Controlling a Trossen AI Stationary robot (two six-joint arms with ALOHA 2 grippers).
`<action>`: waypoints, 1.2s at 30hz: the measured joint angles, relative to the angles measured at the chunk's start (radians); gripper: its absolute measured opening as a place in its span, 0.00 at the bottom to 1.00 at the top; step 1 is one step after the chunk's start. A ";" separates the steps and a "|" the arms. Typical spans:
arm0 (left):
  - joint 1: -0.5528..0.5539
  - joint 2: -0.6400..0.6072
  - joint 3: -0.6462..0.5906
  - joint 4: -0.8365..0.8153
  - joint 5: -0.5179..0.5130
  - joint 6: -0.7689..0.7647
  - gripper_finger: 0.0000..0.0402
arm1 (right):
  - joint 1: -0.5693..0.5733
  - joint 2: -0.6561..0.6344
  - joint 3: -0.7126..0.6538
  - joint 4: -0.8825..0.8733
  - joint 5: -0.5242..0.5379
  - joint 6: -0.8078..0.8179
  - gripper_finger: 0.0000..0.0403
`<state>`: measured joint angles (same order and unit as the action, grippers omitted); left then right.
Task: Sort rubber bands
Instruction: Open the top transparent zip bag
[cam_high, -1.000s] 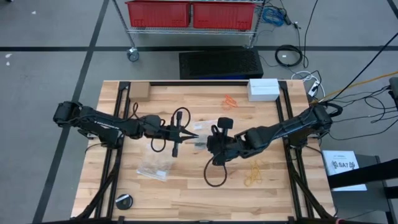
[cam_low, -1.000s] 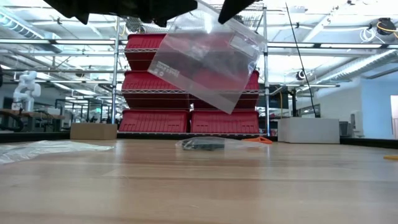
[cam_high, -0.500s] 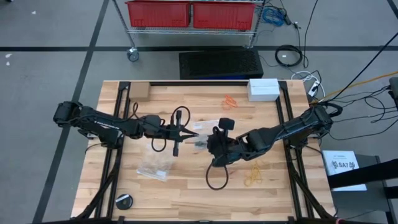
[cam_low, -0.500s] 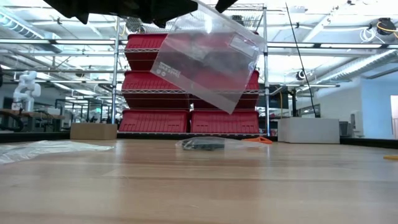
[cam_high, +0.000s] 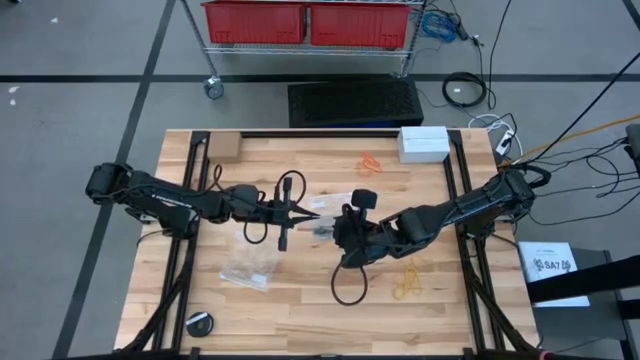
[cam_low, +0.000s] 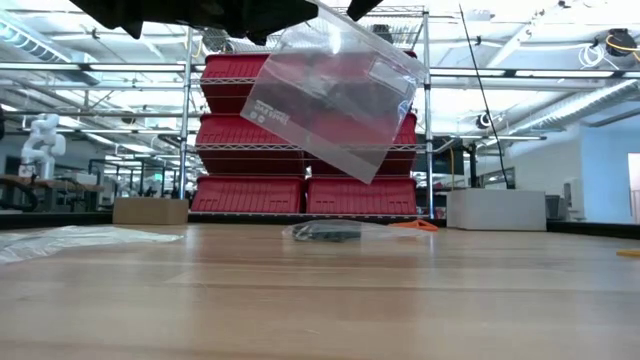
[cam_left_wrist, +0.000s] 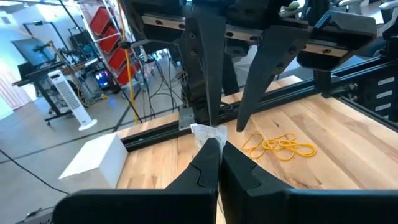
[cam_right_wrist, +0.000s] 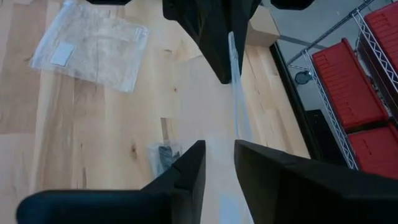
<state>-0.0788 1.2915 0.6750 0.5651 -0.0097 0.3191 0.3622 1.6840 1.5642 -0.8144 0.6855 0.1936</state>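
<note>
While both arms meet over the middle of the table, the layout reads left to right:

Left gripper (cam_left_wrist: 214, 142): over the table's middle, reaching in from the left edge; fingers pressed together on a corner of a clear bag.
Flat bag (cam_high: 250, 265): lies on the table toward the left edge and the near edge; its pale contents cannot be made out.
Held bag (cam_low: 335, 95): clear plastic, hangs tilted in the air above the table, pinched at its top by the left gripper.
Small bag (cam_high: 320, 230): lies on the table's middle with a dark clump inside, under the two grippers.
Right gripper (cam_right_wrist: 217, 149): faces the left gripper, just beside it; fingers stand a narrow gap apart, and the held bag's edge runs toward that gap.
Orange rubber bands (cam_high: 370, 163): loose on the wood near the far edge, right of the middle.
Yellow-tan rubber bands (cam_high: 407, 280): loose heap toward the right edge and the near edge.
White box (cam_high: 424, 142): at the far right corner.
</note>
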 joint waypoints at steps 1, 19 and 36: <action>0.000 0.000 0.000 -0.001 0.000 0.000 0.01 | 0.000 0.000 0.000 -0.007 0.000 0.001 0.19; 0.000 0.000 -0.001 -0.001 0.000 0.000 0.01 | -0.006 0.000 0.000 -0.047 0.023 0.007 0.19; 0.000 0.000 -0.001 -0.005 0.000 0.000 0.01 | -0.004 -0.007 0.000 -0.060 0.010 0.020 0.20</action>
<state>-0.0788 1.2915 0.6743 0.5598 -0.0097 0.3191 0.3584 1.6768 1.5642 -0.8742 0.6955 0.2134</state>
